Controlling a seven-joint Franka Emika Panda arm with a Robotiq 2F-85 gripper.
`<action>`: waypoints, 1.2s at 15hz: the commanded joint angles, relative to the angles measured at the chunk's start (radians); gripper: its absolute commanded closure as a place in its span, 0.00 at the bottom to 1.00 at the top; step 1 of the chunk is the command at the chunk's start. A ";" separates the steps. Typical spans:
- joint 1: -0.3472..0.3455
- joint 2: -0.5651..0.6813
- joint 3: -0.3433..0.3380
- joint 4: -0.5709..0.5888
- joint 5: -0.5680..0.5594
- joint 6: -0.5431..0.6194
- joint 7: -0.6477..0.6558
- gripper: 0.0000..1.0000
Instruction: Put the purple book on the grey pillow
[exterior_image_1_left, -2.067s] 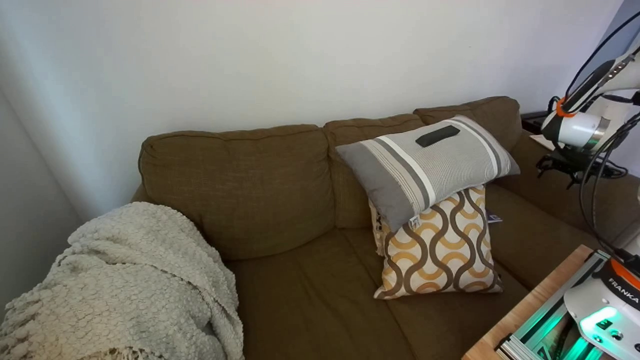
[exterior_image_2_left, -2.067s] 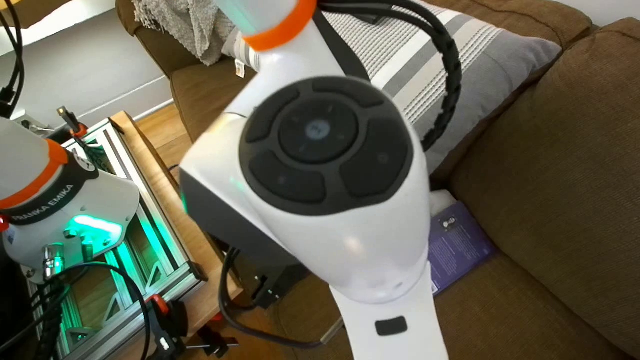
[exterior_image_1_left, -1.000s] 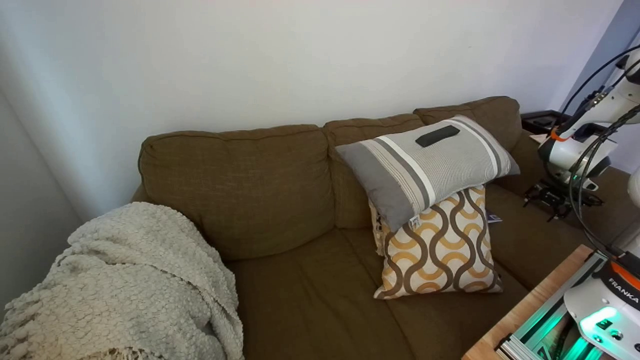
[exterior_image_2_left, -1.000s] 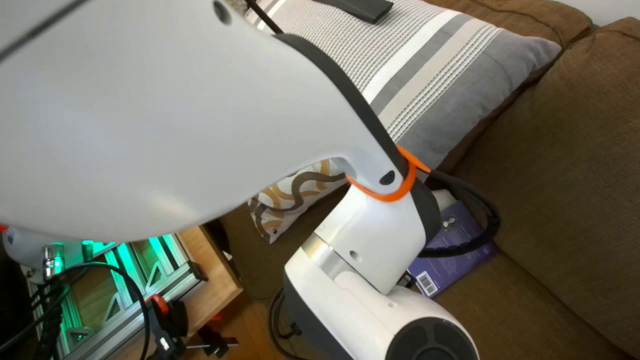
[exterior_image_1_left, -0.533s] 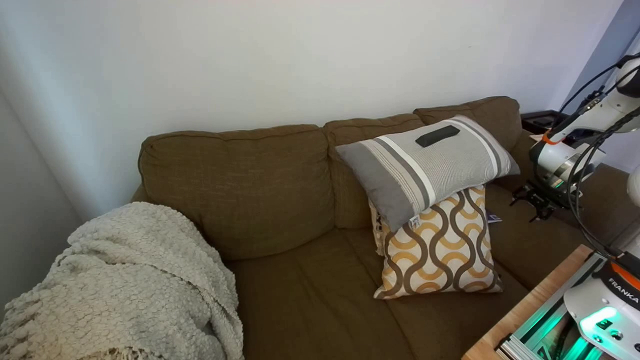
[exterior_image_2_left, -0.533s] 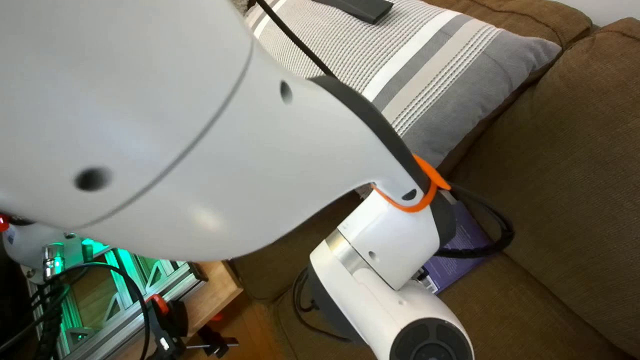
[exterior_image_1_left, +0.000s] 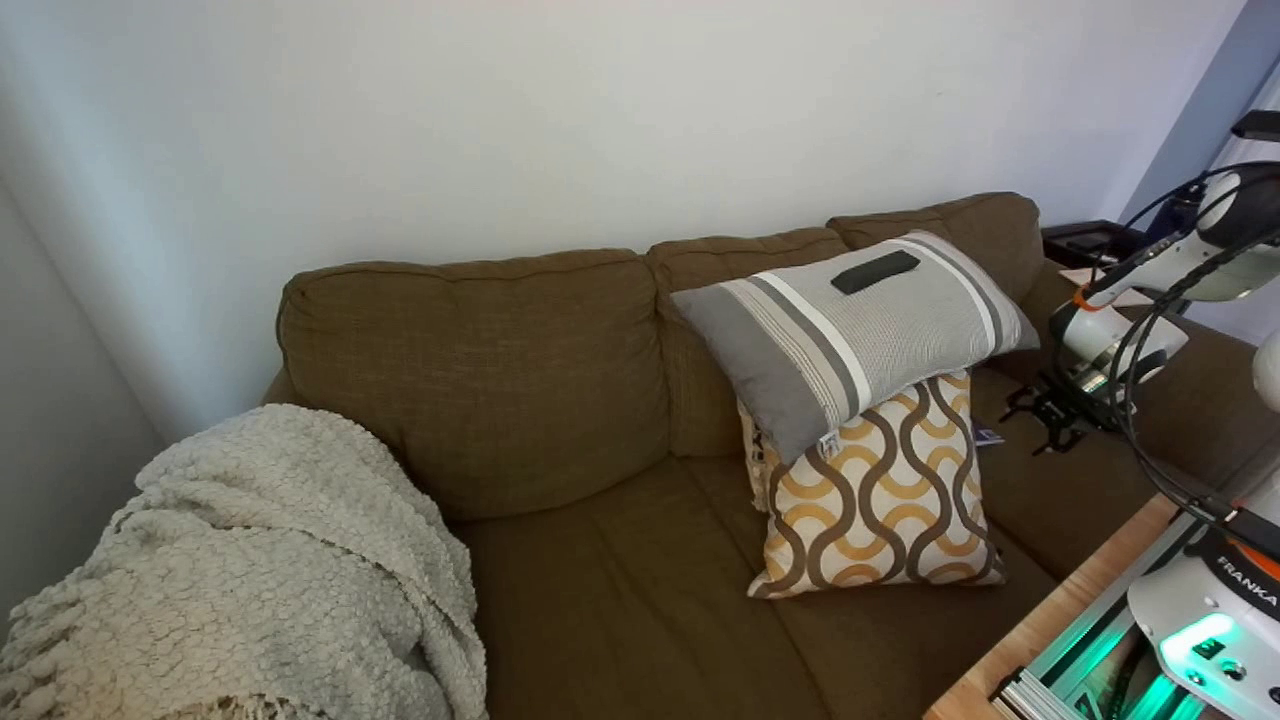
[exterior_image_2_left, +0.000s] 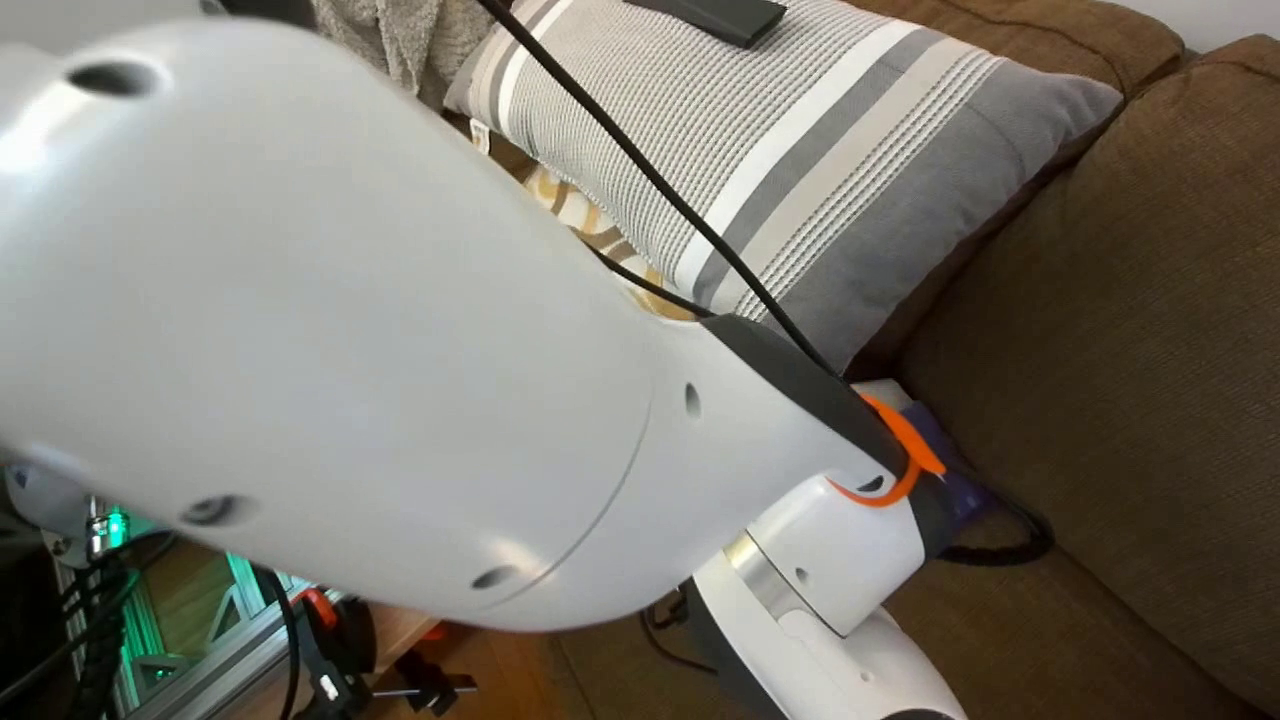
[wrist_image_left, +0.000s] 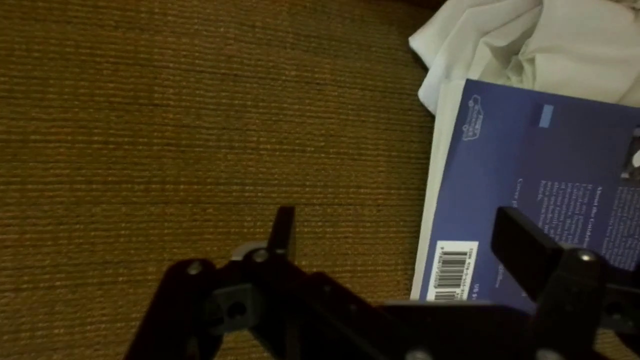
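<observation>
Grasping the purple book (wrist_image_left: 515, 165) is judged to be the step in hand. It lies flat on the sofa (exterior_image_1_left: 600, 560), against or partly on a white cloth (wrist_image_left: 570, 55), near the grey pillow (exterior_image_1_left: 900, 325) but not on it. The tool (wrist_image_left: 395, 220) is released and holds nothing: its fingers (wrist_image_left: 522, 245) stand wide apart, in the wrist view one over the cover, the other over sofa fabric, with the book's pale edge between. Sound practice: align the fingers square to that edge, press the outer one down into the sofa, work it beneath the book, then clamp; a bite on the cover's rim alone may slip. A dark flat object (exterior_image_1_left: 875, 272) on the grey pillow will want avoiding at placement; its nature is unclear. Contact with the book and finger height cannot be determined. The wrist view cuts off the book's far side, and the tool masks part of its lower edge. In an exterior view the arm (exterior_image_2_left: 450, 350) covers most of the book.
</observation>
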 joint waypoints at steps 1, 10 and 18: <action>0.009 0.020 -0.009 0.024 0.009 -0.012 -0.001 0.00; -0.062 0.111 0.096 0.130 0.105 -0.013 -0.135 0.00; -0.085 0.269 0.136 0.319 0.167 -0.018 -0.239 0.00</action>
